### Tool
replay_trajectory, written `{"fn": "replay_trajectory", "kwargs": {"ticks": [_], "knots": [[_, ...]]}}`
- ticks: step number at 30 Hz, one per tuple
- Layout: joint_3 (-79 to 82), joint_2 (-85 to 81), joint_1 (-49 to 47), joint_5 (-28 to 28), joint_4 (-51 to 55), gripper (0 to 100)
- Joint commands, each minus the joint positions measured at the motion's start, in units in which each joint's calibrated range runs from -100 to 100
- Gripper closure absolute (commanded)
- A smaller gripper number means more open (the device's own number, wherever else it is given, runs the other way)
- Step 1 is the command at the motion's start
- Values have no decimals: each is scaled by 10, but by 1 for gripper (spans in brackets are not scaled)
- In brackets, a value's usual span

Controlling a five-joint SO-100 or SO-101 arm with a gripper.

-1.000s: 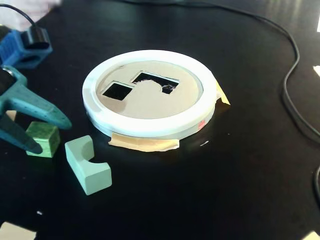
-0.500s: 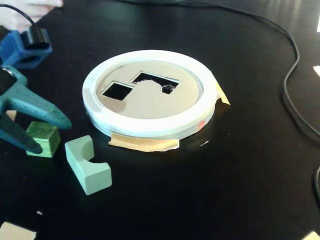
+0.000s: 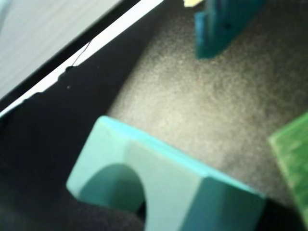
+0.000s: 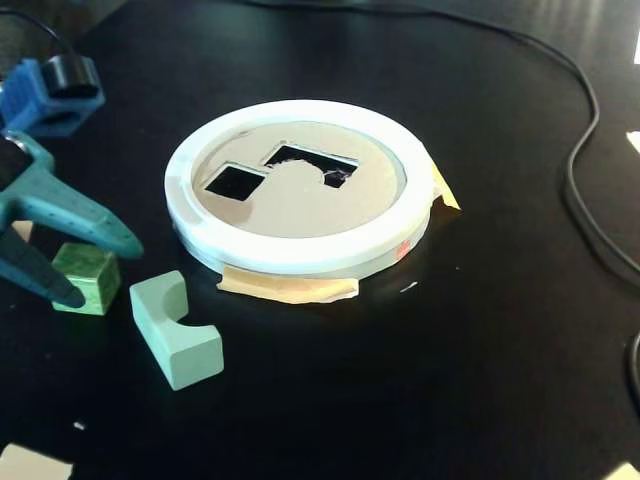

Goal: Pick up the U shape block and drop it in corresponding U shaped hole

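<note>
The pale mint U shape block (image 4: 175, 330) lies on the black table at front left, its notch facing up and to the right. It fills the bottom of the wrist view (image 3: 163, 187). My gripper (image 4: 105, 272) is open just left of it, its teal fingers (image 4: 85, 215) spread on either side of the darker green cube (image 4: 88, 278), apart from the U block. One teal finger (image 3: 224, 26) shows at the top of the wrist view. The U shaped hole (image 4: 312, 165) is in the white-rimmed tan disc (image 4: 290, 255), at centre.
A smaller square hole (image 4: 232, 183) lies left of the U hole. The green cube also shows at the right edge of the wrist view (image 3: 293, 163). Tan tape (image 4: 290, 290) sticks out under the disc. A black cable (image 4: 578, 170) runs along the right.
</note>
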Motion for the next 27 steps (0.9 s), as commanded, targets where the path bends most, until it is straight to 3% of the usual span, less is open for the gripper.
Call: {"fn": "replay_trajectory", "kwargs": {"ticks": [1,27], "knots": [[2,-4,-1,0,-17,19],[1,-4,11,0,-9,17]]}}
